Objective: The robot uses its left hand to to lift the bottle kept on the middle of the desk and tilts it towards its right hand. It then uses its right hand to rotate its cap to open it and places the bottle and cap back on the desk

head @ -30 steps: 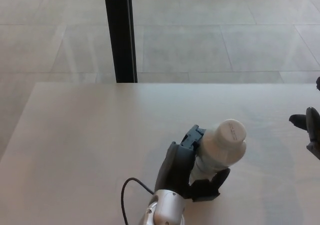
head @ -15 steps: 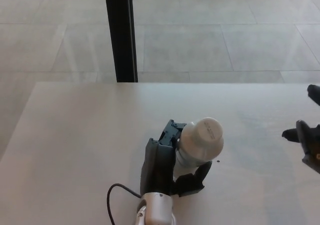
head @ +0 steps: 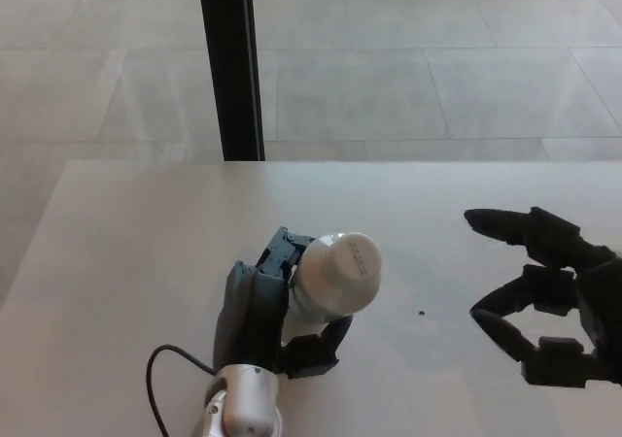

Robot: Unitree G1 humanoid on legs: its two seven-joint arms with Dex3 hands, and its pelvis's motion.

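The black left hand (head: pixel 277 311) clamps the lifted white plastic bottle (head: pixel 326 282), apparently still capped, while the spread-fingered right hand (head: pixel 544 296) has not reached it.

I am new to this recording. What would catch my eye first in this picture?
First, the white bottle with its cap still on, held by the left hand over the middle of the desk. Next, the right hand at the right edge, its black fingers spread open, apart from the bottle.

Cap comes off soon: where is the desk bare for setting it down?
Bare: the pale desk left of the left robot hand gripping the white bottle; also the strip between bottle and open right robot hand.
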